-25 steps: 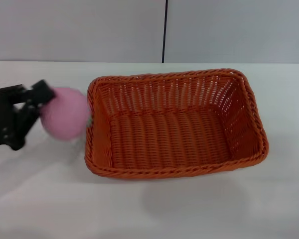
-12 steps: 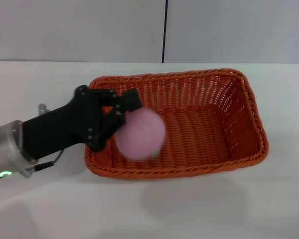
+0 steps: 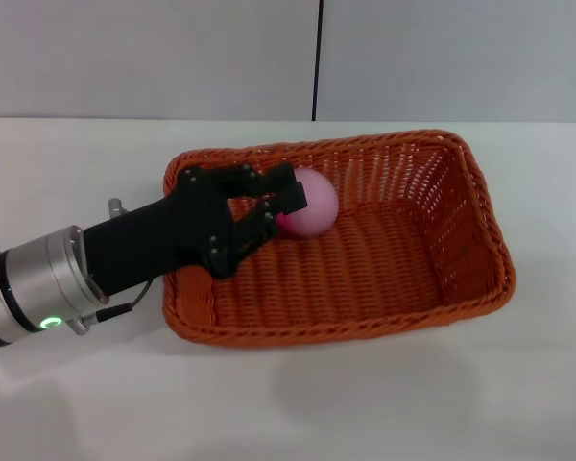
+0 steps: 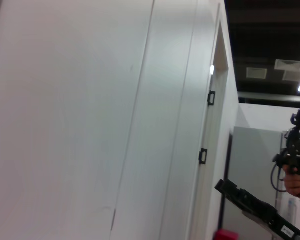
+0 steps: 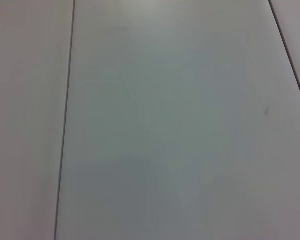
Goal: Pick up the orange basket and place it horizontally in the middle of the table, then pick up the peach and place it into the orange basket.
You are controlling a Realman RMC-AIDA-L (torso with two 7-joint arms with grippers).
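Over the orange basket (image 3: 365,240): left gripper (image 3: 286,209) reaching in from the robot's left, peach (image 3: 310,203) at the fingers (image 3: 286,190).

Lay lengthwise across the middle of the desk (image 3: 288,403), long axis left to right. Sat inside, toward the far left part, just past the fingertips and touching or nearly touching them. Looked nearly closed at its near side; could not tell whether still gripping or already let go. Called next, by judgement, for a straight pull back to the left, clear of the rim. Right gripper nowhere in view.
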